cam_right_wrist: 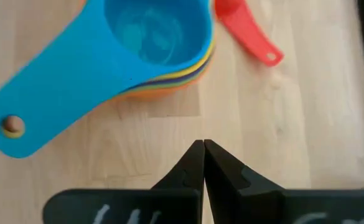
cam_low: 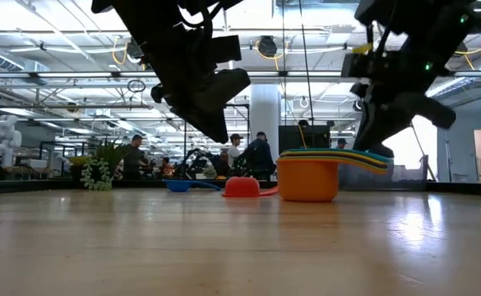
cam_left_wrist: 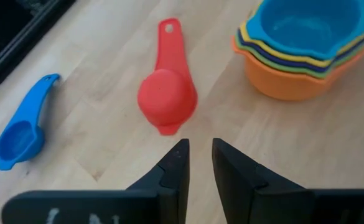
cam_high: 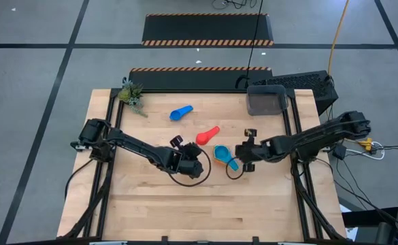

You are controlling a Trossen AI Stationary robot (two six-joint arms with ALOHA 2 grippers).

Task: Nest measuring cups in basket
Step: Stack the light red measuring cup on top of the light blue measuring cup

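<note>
1. Nested stack of cups sits mid-table, orange at the bottom, light blue on top; handles fan toward the right arm.
2. Red cup lies on the wood just beside the stack, apart from it.
3. Blue cup lies alone, farther back.
4. Basket stands at the back right corner, well apart from the cups.
5. Left gripper hovers near the red cup, fingers slightly parted, holding nothing.
6. Right gripper hovers beside the stack, fingers pressed together, holding nothing.
</note>
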